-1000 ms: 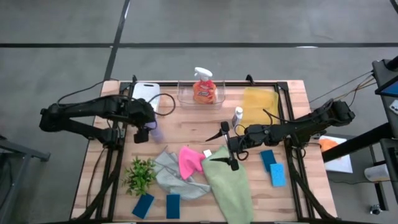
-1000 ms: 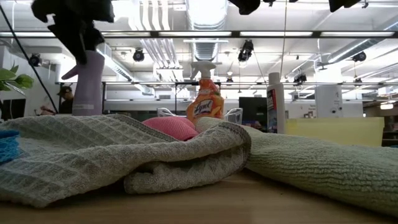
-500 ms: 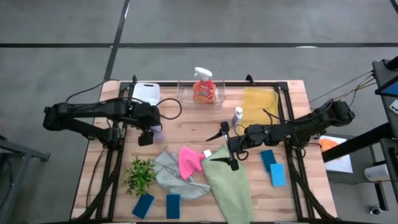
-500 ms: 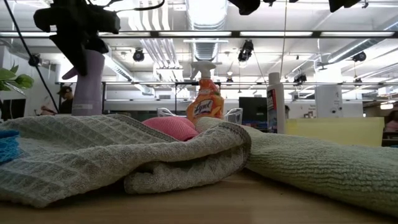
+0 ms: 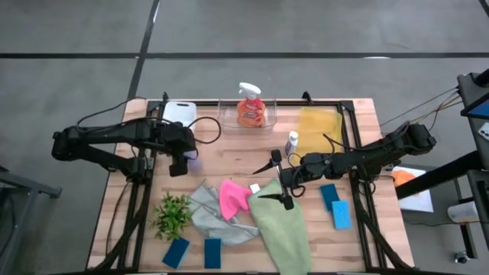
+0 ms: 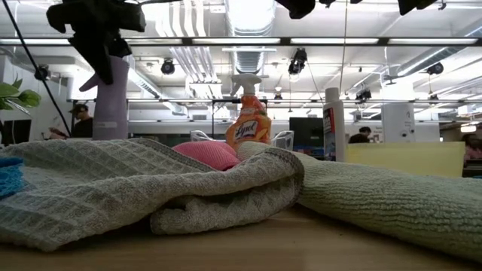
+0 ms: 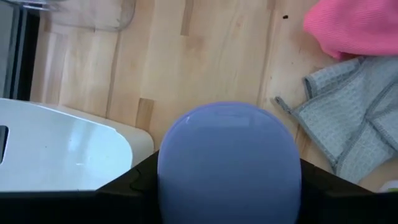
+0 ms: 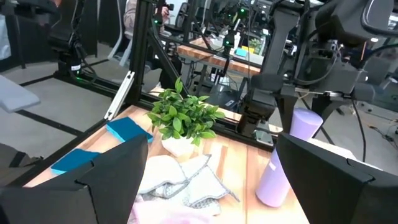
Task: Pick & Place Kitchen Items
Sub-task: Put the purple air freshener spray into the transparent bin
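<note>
The purple bottle stands on the table's left half, and its rounded top fills the left wrist view. My left gripper is at that top, shut on it. The orange spray bottle stands in the clear tray at the far edge. The small white bottle stands upright near the middle. Pink, grey and green cloths lie heaped toward the near side. My right gripper hangs open and level above the cloths, touching nothing. My left gripper pinches the purple bottle's upper part between its two fingers, one finger on each side of the rounded top. The fingers come steeply from above. The bottle's base stands on the table.
Blue sponges lie at the right and at the near left. A small green plant stands near the grey cloth. A white tray and a yellow tray sit along the far edge.
My left gripper has shifted a little at the purple bottle's top. In the low view the bottle's upper part has moved slightly sideways with it.
</note>
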{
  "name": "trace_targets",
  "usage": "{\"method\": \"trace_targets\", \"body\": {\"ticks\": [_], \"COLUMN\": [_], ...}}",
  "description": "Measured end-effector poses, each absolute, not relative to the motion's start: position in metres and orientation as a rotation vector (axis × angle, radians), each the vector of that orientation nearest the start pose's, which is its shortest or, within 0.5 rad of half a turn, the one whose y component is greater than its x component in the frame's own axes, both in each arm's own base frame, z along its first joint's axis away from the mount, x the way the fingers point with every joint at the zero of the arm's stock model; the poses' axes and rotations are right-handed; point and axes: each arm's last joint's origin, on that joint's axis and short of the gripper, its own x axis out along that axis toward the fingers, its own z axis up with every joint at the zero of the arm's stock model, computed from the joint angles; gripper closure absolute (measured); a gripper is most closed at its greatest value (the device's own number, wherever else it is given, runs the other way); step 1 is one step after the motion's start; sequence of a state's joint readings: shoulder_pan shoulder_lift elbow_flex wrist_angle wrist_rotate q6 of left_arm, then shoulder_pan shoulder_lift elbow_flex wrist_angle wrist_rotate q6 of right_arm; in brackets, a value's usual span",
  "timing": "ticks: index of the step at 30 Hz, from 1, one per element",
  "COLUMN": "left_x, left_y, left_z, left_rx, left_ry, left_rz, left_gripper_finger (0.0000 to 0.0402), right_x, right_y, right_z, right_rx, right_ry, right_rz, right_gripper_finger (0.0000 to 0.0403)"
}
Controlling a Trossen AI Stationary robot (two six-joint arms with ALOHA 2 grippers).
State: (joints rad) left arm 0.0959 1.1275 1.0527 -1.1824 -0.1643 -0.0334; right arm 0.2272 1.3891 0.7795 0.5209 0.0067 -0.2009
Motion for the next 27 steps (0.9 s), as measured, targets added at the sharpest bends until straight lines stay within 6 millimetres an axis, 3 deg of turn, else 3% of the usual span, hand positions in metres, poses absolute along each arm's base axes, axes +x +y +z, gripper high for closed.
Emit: {"method": "trace_targets", "body": {"ticks": [7,17,27], "left_x": [0.186,0.176,0.176], "left_y": [0.023,0.026,0.053], "left_z": [0.302,0.325,0.343], "left_rx": [0.017,0.027,0.095], "left_ry": [1.174,0.728,0.592], "left_rz": [0.257,0.319,0.57], "left_gripper_finger": [0.0196,0.0196,0.0196], "right_x": [0.296,0.285,0.277], "right_y": [0.068,0.067,0.065], "right_z": [0.264,0.249,0.247], "right_rx": [-0.206,-0.192,-0.188], "right_ry": [0.065,-0.071,-0.11], "right_rz": [0.236,0.247,0.244], "right_gripper_finger": [0.0044,0.0044,0.0044]}}
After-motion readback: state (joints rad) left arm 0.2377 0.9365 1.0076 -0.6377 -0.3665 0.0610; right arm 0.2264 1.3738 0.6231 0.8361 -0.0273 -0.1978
